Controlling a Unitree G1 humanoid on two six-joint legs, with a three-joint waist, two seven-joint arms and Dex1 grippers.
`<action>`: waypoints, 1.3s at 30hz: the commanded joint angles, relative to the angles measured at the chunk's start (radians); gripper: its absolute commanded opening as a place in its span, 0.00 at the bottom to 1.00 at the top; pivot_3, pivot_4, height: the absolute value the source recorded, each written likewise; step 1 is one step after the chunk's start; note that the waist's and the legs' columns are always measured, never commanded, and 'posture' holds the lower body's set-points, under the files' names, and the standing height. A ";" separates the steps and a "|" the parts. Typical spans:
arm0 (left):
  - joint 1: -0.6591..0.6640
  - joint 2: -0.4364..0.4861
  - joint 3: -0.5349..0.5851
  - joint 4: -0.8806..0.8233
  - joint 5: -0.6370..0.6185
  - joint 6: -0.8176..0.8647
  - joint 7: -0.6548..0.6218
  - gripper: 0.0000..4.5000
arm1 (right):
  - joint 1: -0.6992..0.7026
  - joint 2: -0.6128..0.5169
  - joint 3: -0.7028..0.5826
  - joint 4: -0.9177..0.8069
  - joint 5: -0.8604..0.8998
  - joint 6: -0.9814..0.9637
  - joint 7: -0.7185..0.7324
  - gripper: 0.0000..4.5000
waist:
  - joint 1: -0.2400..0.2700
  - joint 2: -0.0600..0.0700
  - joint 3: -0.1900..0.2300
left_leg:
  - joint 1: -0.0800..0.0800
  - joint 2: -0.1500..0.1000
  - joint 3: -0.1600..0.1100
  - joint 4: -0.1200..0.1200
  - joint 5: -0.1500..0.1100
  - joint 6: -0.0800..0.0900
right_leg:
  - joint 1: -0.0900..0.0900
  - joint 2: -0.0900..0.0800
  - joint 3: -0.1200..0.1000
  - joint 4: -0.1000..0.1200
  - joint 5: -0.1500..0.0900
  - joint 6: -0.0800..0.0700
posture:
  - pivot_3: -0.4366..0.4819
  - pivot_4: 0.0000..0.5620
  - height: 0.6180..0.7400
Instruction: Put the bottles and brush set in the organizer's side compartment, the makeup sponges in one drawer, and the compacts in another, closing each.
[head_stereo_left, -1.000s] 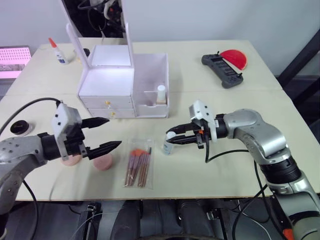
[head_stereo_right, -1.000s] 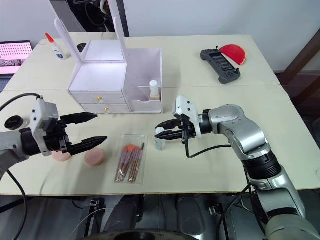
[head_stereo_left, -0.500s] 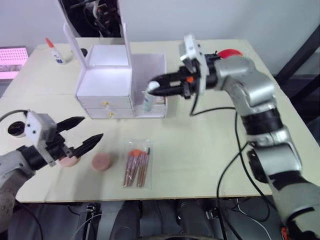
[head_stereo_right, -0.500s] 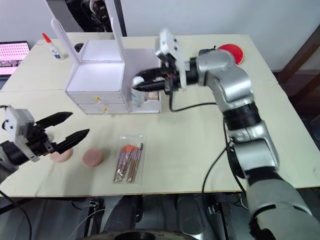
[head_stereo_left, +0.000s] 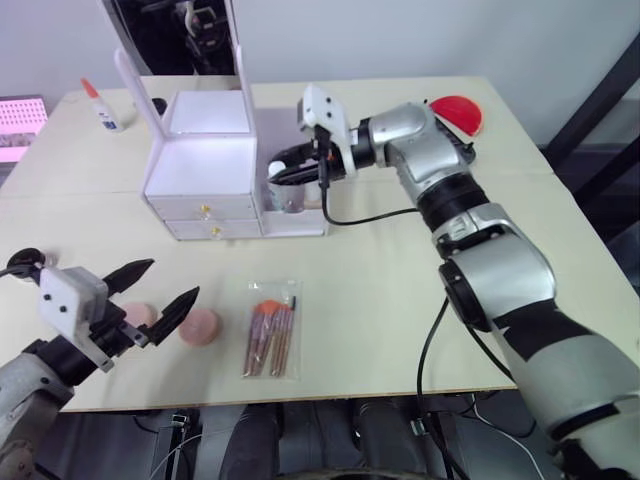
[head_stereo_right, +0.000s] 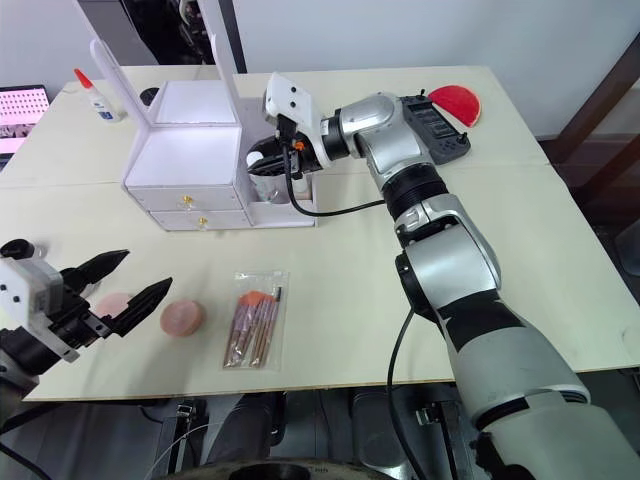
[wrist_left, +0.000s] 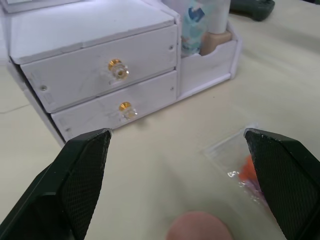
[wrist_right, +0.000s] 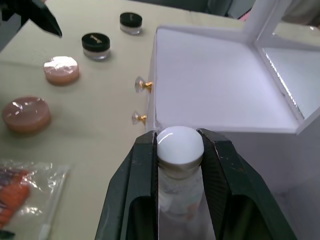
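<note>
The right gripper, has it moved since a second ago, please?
Yes. The right gripper, shut on the bottle, went from the table's near side by the brush set up to the organizer, over its side compartment.

- The counter (head_stereo_left: 400, 290) is pale cream, with a thin seam running across its middle.
- A plain light wall (head_stereo_left: 400, 35) stands behind it.
- A pink glowing screen (head_stereo_left: 20, 115) sits past the counter's left edge.
- Dark poles (head_stereo_left: 600, 100) lean at the far right.
- Black cables lie on the dark floor (head_stereo_left: 300, 445) below the near edge.
</note>
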 joint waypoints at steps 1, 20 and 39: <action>-0.002 0.003 0.022 -0.029 -0.011 -0.021 0.012 1.00 | -0.051 0.024 -0.025 0.037 -0.028 -0.056 -0.017 0.15 | -0.001 0.000 0.000 | 0.000 0.000 0.000 0.000 0.000 0.000 | 0.000 0.000 0.000 0.000 0.000 0.000 | 0.48 0.27 1.00; -0.052 0.022 0.004 0.017 0.000 -0.036 -0.005 1.00 | -0.117 0.009 -0.129 0.155 -0.073 -0.080 -0.037 0.99 | 0.000 0.000 0.000 | 0.000 0.000 0.000 0.000 0.000 0.000 | 0.000 0.000 0.000 0.000 0.000 0.000 | 0.48 0.27 1.00; 0.145 0.038 0.472 0.527 0.030 -0.226 -0.182 1.00 | 0.539 -0.500 -0.405 -0.442 0.116 0.136 0.023 0.99 | -0.001 0.000 0.000 | -0.001 0.000 0.002 0.000 0.000 0.000 | -0.001 -0.001 0.001 -0.001 -0.001 0.000 | 0.48 0.27 1.00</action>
